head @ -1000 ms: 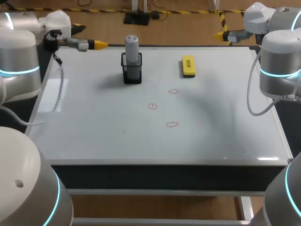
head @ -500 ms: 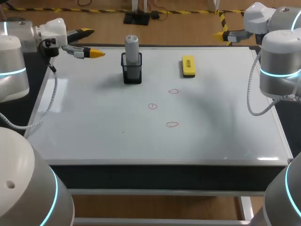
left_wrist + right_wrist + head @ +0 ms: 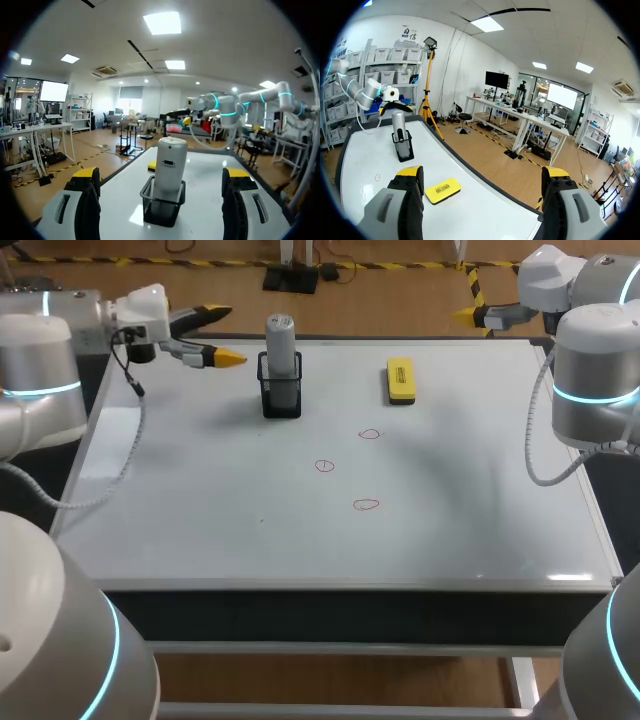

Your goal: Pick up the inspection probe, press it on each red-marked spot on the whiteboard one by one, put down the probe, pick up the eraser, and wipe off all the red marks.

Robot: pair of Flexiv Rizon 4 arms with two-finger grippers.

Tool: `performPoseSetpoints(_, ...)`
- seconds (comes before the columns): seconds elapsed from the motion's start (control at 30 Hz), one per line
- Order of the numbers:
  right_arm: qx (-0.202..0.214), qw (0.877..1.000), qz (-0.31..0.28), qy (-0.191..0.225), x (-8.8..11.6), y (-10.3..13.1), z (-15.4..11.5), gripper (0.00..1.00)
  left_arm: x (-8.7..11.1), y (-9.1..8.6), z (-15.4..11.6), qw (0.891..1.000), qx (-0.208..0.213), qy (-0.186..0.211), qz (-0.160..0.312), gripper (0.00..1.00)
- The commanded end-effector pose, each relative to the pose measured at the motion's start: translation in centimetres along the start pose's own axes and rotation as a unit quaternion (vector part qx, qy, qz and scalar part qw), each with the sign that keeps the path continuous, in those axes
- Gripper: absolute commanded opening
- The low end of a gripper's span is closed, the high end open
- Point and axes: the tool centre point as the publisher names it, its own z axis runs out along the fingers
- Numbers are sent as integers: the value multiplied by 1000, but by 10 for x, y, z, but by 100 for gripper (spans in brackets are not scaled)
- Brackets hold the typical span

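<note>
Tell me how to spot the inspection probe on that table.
Start with the big whiteboard lying flat as the tabletop. Towards its far edge, left of the middle, sits a small black mesh holder, and the probe is the grey cylinder standing upright in it. Its neighbour, the yellow eraser, lies flat; the probe is the only tall thing.

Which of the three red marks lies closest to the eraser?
The far mark, the one just short of the eraser. The left mark and the near mark both sit further from it, toward the camera.
</note>
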Motion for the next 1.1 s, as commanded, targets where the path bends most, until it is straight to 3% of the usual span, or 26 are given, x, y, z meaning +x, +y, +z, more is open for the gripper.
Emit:
performPoseSetpoints(0.03, 0, 1000, 0, 1, -1, 0, 0, 100, -4, 7, 12, 1000, 0, 25, -1, 100)
performPoseSetpoints(0.53, 0, 1000, 0, 1, -1, 0, 0, 100, 3, 8, 49, 999, 19, 50, 0, 100)
performPoseSetpoints(1.1, 0, 1000, 0, 1, -1, 0, 0, 100, 11, 13, 84, 999, 16, 47, 4, 100)
